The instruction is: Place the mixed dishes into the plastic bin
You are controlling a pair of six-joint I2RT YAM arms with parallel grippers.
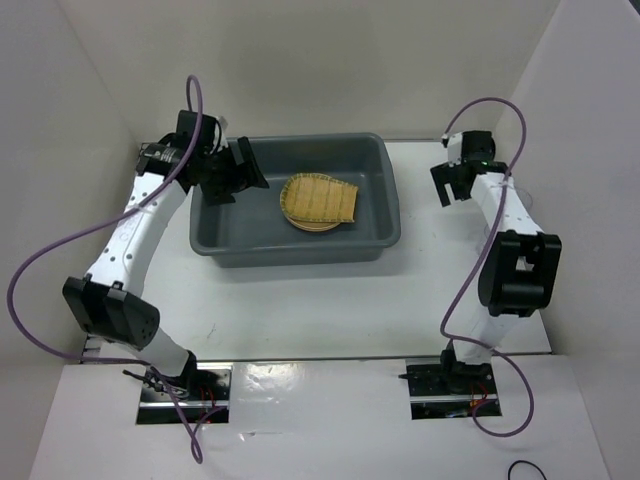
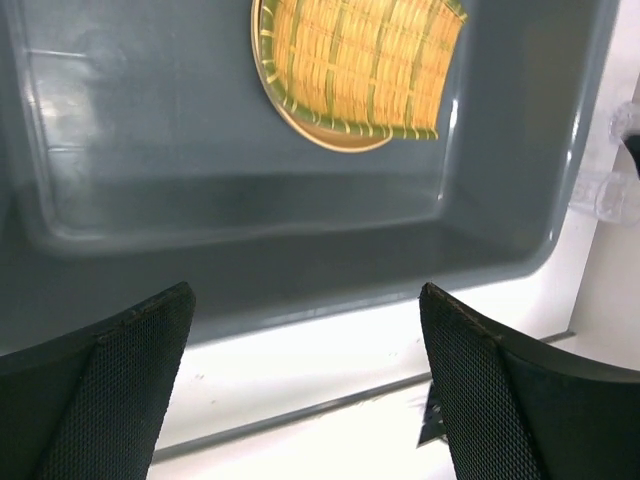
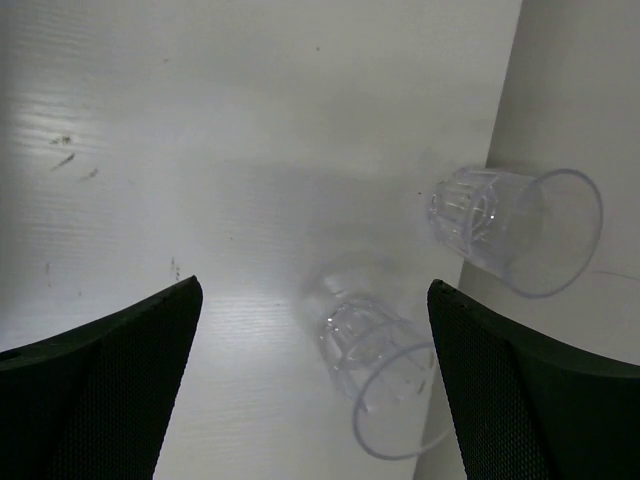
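The dark grey plastic bin (image 1: 240,220) stands at mid-table. Inside it a woven bamboo tray (image 1: 322,198) lies on top of a tan plate (image 1: 300,222); the left wrist view shows the tray (image 2: 365,60) and the plate's rim (image 2: 330,138) on the bin floor (image 2: 200,110). My left gripper (image 1: 235,175) (image 2: 305,295) hangs open over the bin's left rim, holding nothing. Two clear plastic cups (image 3: 385,385) (image 3: 515,230) sit by the right wall, mouths toward the camera. My right gripper (image 1: 455,185) (image 3: 315,290) is open above them, both cups beyond its fingers, untouched.
White walls close the table in on the left, back and right; the right wall (image 3: 580,90) rises directly behind the cups. The cups (image 2: 612,195) also show faintly past the bin's far end in the left wrist view. Both arm bases sit at the near edge.
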